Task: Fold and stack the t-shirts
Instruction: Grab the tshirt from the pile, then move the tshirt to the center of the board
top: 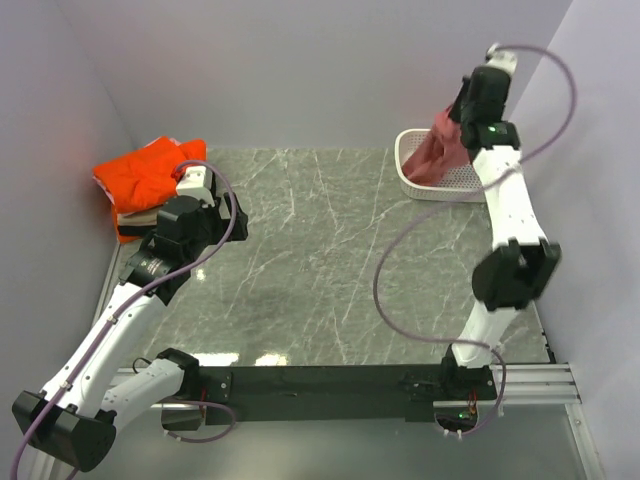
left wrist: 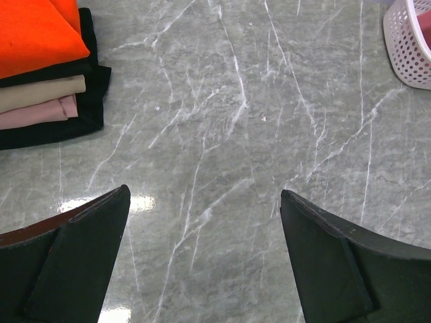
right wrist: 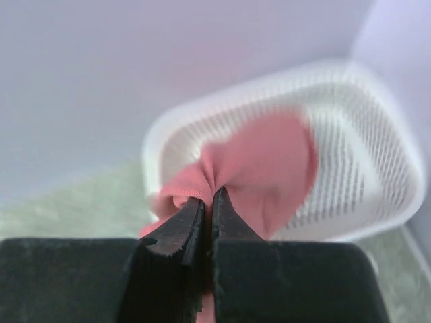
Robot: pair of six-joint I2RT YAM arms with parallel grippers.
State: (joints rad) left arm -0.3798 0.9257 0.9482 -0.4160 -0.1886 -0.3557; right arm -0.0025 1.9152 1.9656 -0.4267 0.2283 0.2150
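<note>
Right tool (right wrist: 210, 198) was clenched on salmon t-shirt (right wrist: 269, 168), held over basket (right wrist: 357, 175) at upper right. Left tool (left wrist: 203, 202) was kept agape, empty. Folded stack (top: 140, 185) was noted upper left; salmon one judged not yet folded.

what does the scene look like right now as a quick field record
left gripper: open, empty, over bare table
right gripper: shut on salmon shirt, which hangs over the basket
basket: white, perforated, far right of table
folded stack: far left of table; orange shirt on top, beige, pink and black layers beneath
shirt spread for folding: none yet
</note>
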